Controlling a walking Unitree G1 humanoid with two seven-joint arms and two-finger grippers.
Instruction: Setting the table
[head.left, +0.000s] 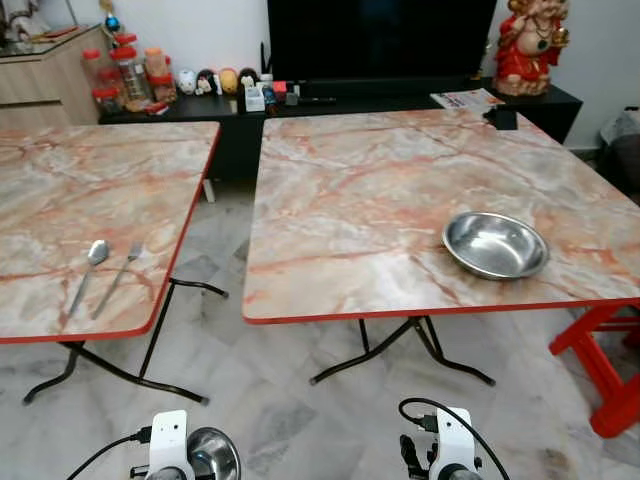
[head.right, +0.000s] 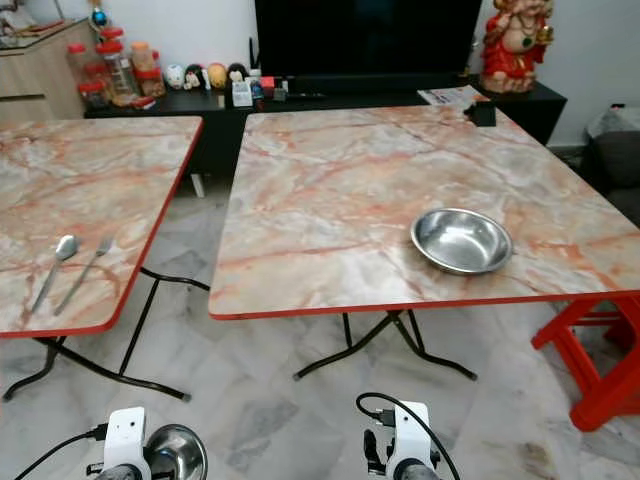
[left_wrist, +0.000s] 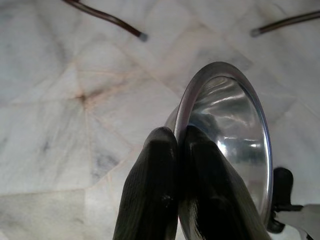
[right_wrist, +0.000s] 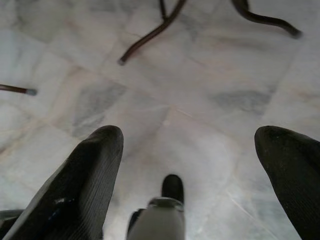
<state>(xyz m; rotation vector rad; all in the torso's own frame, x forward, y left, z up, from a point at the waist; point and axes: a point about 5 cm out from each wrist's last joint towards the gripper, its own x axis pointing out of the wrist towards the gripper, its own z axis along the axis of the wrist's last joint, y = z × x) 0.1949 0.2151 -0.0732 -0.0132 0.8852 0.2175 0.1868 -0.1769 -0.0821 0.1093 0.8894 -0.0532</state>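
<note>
1. You face two square marble-patterned tables with red edging, on black folding legs, standing side by side over a pale marble-tiled floor (head.left: 300, 400). The right table (head.left: 400, 190) is before you and slightly right; the left table (head.left: 90, 200) is on your left, with a gap between them.
2. Beyond the tables a large black television screen (head.left: 380, 40) stands on a low black cabinet (head.left: 300, 110) against the far wall, and a red and gold figurine (head.left: 528, 45) sits at the cabinet's right end.
3. A red plastic stool (head.left: 600, 360) shows at the right edge, under the right table's near right corner.
4. A shallow round steel bowl (head.left: 495, 244) rests upright on the right table, toward the middle of its near edge.
5. Your left gripper (left_wrist: 177, 142) hangs low over the floor at your near left; its two black fingers are pinched together on the rim of a second round steel bowl (left_wrist: 235, 135), which is held on edge.
6. Your right gripper (right_wrist: 190, 150) hangs low at your near right, its fingers spread wide apart with nothing between them but floor.
7. A steel spoon (head.left: 90, 270) and a steel fork (head.left: 120, 277) lie side by side, just apart, near the left table's near edge.
</note>
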